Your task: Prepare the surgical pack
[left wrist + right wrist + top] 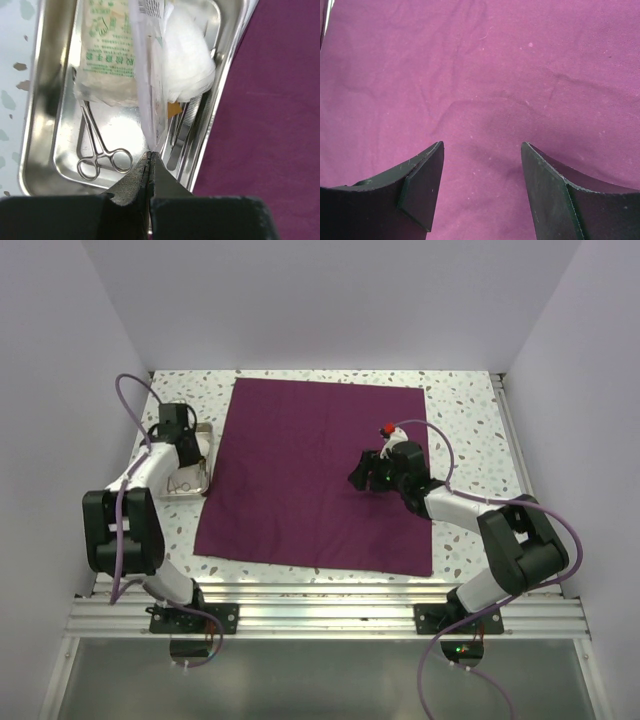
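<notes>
Cloth (300,480) lay spread flat on the table (465,420). The steel tray (40,115) stood just beside its left edge, holding gauze (187,55), a printed packet (107,50) and metal instruments (97,150). The left gripper (150,157) was closed, apparently pinching the edge of a clear packet (150,75) standing in the tray. The right gripper (481,147) hung over the cloth, jaws wide, holding nothing. Judged step: putting the items into the tray. The next move calls for opening the left gripper to let the clear packet go in the tray.
</notes>
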`<state>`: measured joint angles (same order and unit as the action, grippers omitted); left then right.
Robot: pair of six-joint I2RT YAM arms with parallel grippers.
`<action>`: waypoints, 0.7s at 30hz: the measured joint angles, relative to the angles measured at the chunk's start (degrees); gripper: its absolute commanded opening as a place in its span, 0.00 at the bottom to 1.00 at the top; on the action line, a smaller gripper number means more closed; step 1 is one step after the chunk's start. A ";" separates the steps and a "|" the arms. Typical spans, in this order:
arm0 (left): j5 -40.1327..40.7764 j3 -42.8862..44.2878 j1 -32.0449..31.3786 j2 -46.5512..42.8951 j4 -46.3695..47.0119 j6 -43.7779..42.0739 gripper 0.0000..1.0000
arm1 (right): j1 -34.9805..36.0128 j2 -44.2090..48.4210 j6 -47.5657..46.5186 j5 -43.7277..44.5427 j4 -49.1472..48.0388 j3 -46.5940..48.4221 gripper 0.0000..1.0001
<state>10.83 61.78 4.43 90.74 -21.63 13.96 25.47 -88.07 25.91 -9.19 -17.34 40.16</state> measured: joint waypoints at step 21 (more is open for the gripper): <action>8.39 -3.19 -1.01 -4.52 0.61 0.33 0.72 | 0.00 -0.92 -0.07 0.04 0.24 0.42 0.67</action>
<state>19.22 58.59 3.42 86.21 -21.02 14.28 25.47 -88.99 25.85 -9.15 -17.10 40.58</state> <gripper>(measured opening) 0.730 0.666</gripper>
